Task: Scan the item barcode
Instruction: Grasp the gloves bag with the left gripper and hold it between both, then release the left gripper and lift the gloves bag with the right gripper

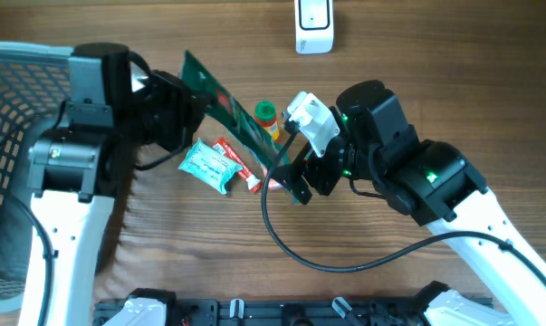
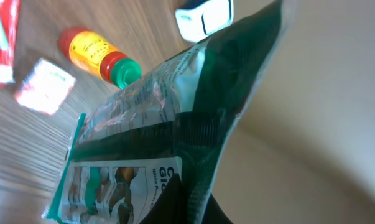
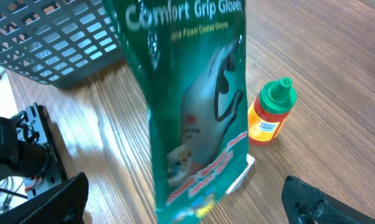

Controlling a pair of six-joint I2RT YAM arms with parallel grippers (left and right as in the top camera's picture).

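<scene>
The item, a green pack of Comfort Grip gloves (image 1: 239,119), hangs slanted above the table between both arms. My left gripper (image 1: 184,89) is shut on its upper end; in the left wrist view the dark fingers (image 2: 181,205) pinch the pack (image 2: 175,106). My right gripper (image 1: 295,186) is at the pack's lower end, open, its fingers (image 3: 311,202) standing wide on either side of the pack (image 3: 193,112) without touching it. The white scanner (image 1: 313,25) stands at the table's far edge, also seen as the scanner (image 2: 204,17). I cannot make out a barcode.
A small yellow bottle with a green cap (image 1: 267,118) stands under the pack, seen again as the bottle (image 3: 271,112). A teal packet (image 1: 207,165) and a red-and-white packet (image 1: 236,161) lie on the wood. A grey wire basket (image 1: 10,136) sits at the left.
</scene>
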